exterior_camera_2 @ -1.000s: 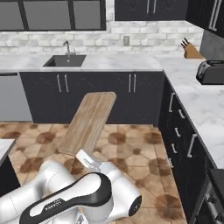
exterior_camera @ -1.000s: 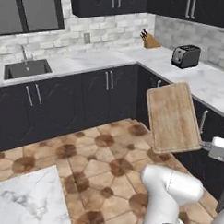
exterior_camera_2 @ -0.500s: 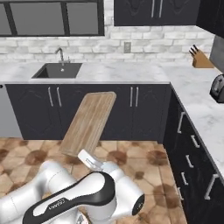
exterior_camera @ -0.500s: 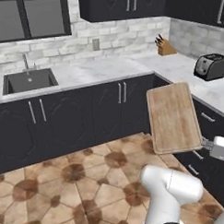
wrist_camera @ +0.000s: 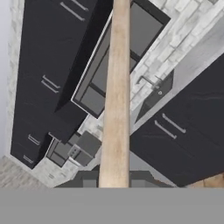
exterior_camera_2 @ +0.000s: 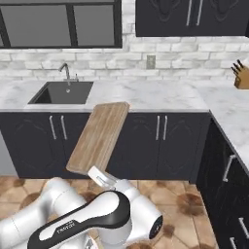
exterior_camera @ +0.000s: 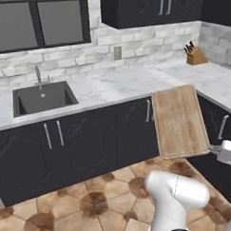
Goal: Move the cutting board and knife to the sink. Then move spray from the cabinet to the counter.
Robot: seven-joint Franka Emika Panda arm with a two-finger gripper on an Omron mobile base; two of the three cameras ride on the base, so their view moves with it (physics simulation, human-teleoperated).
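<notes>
Shift: base is rolling toward the sink (exterior_camera: 42, 98) side; whole view is sliding w/ it; sink is sitting nearer and more central now vs a sec ago; knife block (exterior_camera: 194, 56) is drifting toward the right edge
Board: cutting board (exterior_camera: 179, 120) is riding upright in the air, in front of the black base cabinets, not touching the bench (exterior_camera: 116, 84); same pose rel. to the arm throughout
Hand: hand (wrist_camera: 114, 183) is clamping narrow on the board's lower edge; board is running edge-on up the hand view
Meaning: carry leg is prob. midway; board is still well apart from the sink; drop-in not yet due
Left: knife, spray steps still pending, I judge
</notes>
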